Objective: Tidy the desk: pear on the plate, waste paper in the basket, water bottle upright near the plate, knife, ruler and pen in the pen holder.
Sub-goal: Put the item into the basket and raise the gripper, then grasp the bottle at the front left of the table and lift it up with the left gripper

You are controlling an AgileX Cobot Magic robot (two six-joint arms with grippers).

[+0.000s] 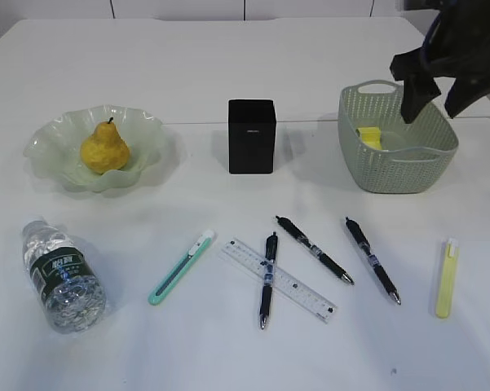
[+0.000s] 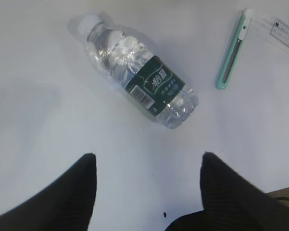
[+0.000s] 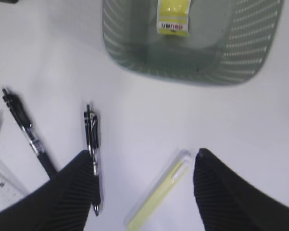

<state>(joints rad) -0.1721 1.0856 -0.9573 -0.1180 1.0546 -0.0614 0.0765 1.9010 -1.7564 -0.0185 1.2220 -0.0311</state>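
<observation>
The yellow pear sits on the green plate. The water bottle lies on its side, ahead of my open, empty left gripper. My right gripper hangs open and empty above the basket's near side. The waste paper lies inside the basket. A teal knife, the clear ruler, three black pens and a yellow knife lie on the desk. The black pen holder stands in the middle.
One pen lies across the ruler. Another pen lies by my right gripper's left finger in the wrist view. The desk's far half is bare white surface.
</observation>
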